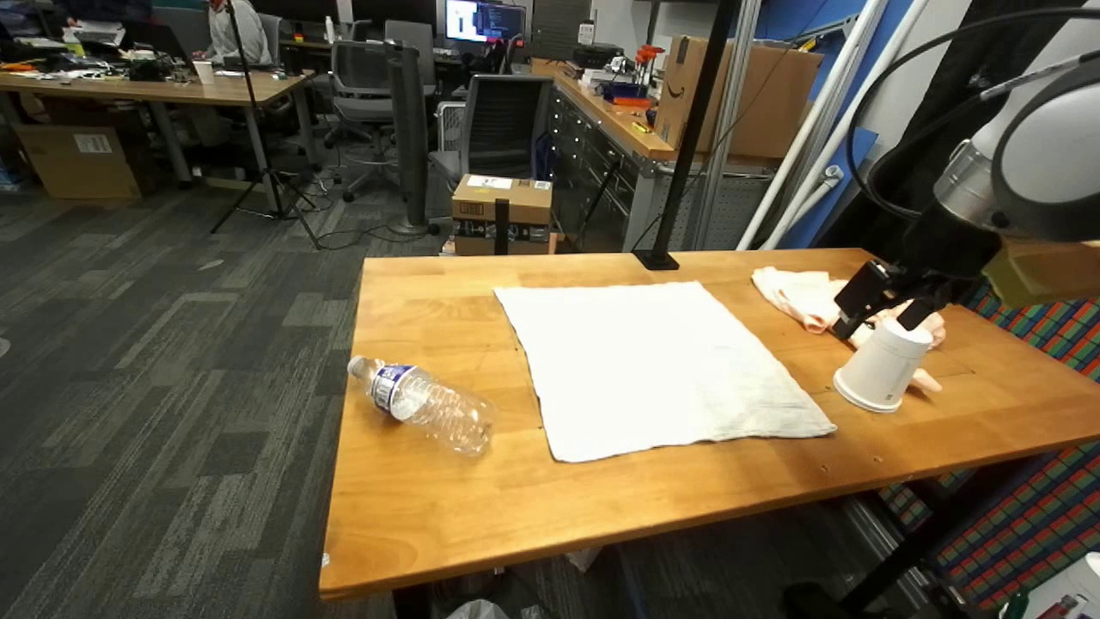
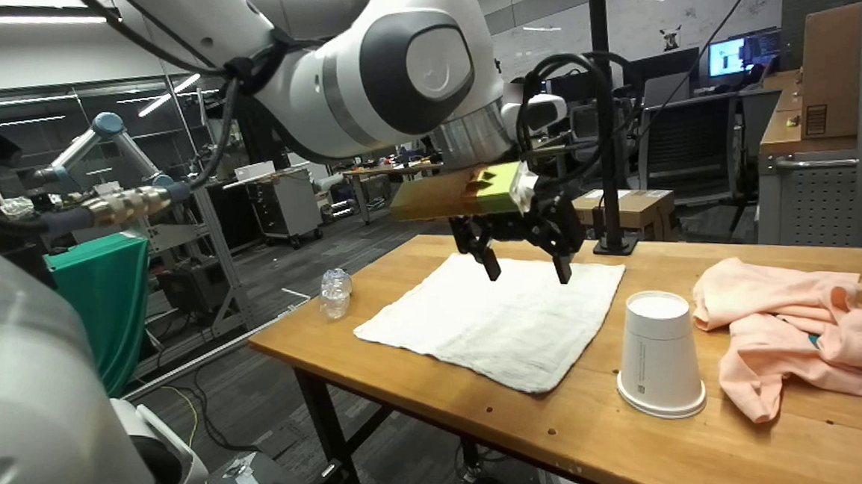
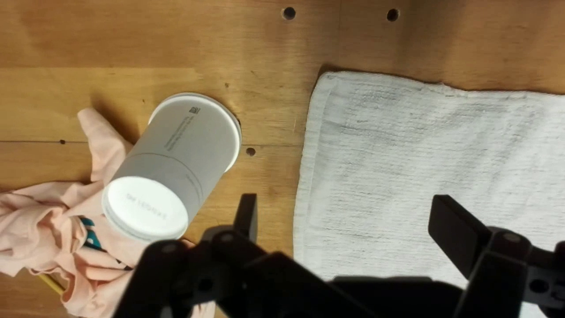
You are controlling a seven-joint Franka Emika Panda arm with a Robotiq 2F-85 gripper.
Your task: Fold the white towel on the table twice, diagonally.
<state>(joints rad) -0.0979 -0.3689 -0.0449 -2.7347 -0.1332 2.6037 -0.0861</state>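
Observation:
The white towel (image 1: 662,370) lies flat and spread out as a single square on the wooden table (image 1: 481,524). It also shows in an exterior view (image 2: 500,328) and in the wrist view (image 3: 397,154), where one corner and two edges are visible. My gripper (image 2: 528,275) is open and empty, held above the table. In the wrist view its jaws (image 3: 345,207) straddle the towel's side edge from above, one finger over bare wood and one over the towel. In an exterior view the gripper (image 1: 878,325) appears behind and above the upturned cup.
An upside-down white paper cup (image 2: 659,361) stands beside the towel, also in the wrist view (image 3: 194,137). A crumpled peach cloth (image 2: 779,308) lies beyond it. A clear plastic bottle (image 1: 430,404) lies on the towel's opposite side. A black pole (image 1: 657,258) stands at a table edge.

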